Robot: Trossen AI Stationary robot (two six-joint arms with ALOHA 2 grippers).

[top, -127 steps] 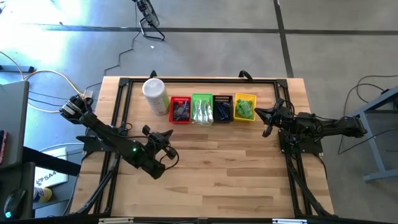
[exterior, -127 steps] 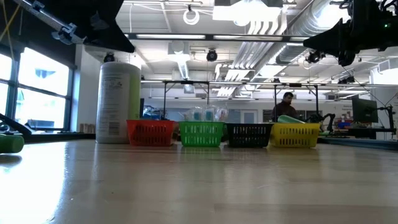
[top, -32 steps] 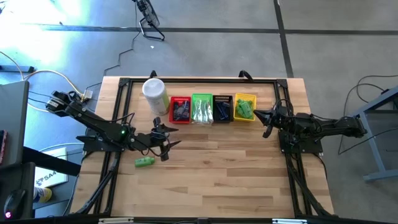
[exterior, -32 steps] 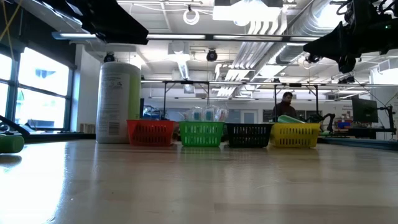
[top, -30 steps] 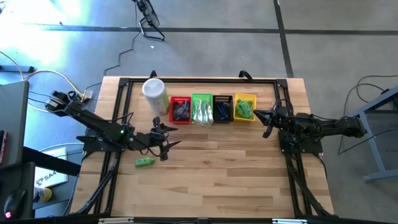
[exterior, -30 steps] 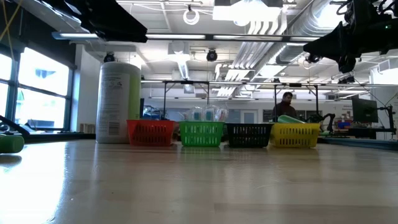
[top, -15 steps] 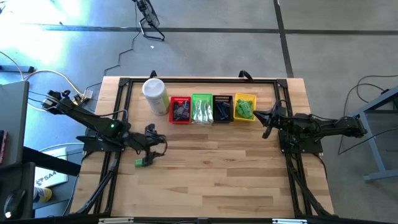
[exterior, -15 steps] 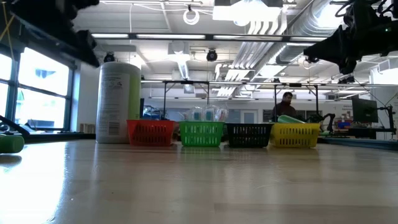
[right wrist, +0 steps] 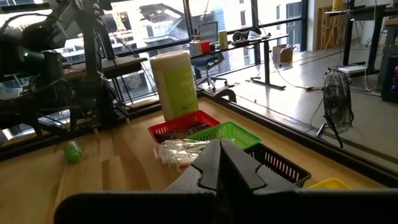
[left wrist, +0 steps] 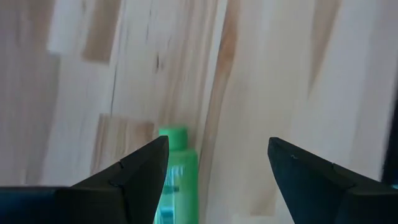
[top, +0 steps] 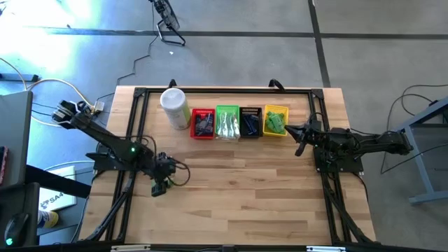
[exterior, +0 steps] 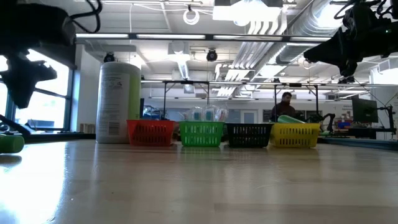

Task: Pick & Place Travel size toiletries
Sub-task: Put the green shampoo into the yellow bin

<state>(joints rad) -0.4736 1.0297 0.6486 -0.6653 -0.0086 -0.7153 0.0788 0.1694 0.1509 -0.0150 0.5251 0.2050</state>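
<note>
Green mini bottle [top: 159, 186] lies on the table [top: 245, 203] at your left gripper [top: 159, 183], well apart from the baskets. Low down, you see it at the far left edge. Your left wrist shows fingers [left wrist: 134, 171] spread wide, the bottle between them, ungripped. Your right wrist shows fingers [right wrist: 214, 167] closed, empty, beside the yellow basket [top: 276, 120].

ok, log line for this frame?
left end effector: open, over green bottle on table | right end effector: shut, idle by yellow basket
</note>
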